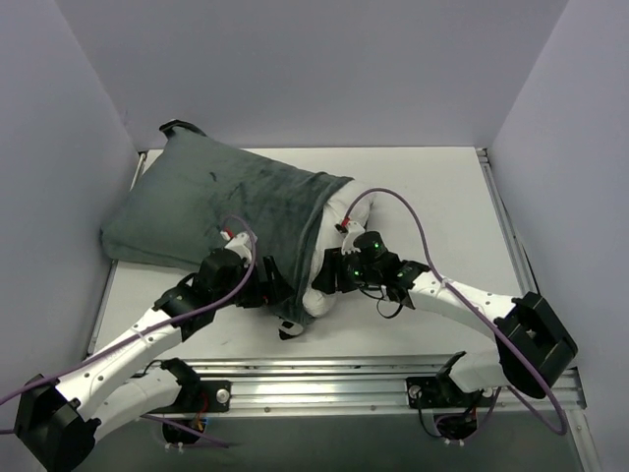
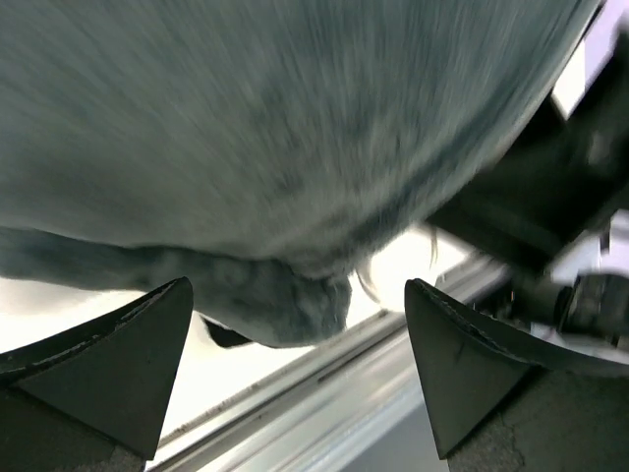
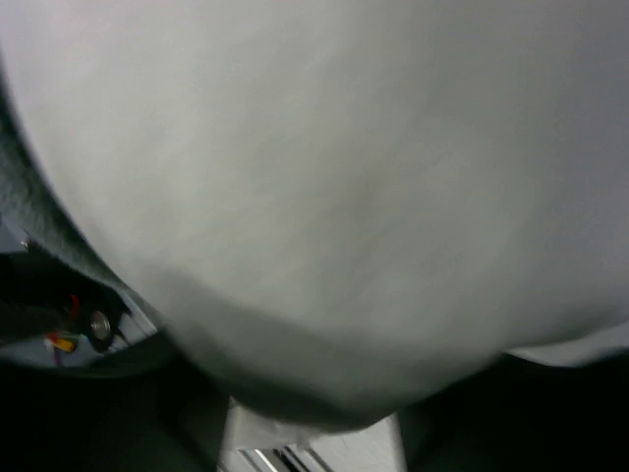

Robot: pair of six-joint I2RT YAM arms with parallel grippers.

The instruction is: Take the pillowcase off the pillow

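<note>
Open mouth of the cover facing both arms

The pillowcase is lying aslant on the desk, far-left to near-centre. The left fingers are gaping empty beside its near hem. The right fingers are crowding the protruding pillow; whether they are gripping it cannot be told.

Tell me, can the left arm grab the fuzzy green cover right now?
Probably yes. Its jaws stand wide open, and the pillowcase hangs right in front of them, its lower fold dipping between them, with nothing in the way.

Pillowcase dark grey-green; pillow white; table white.
</note>
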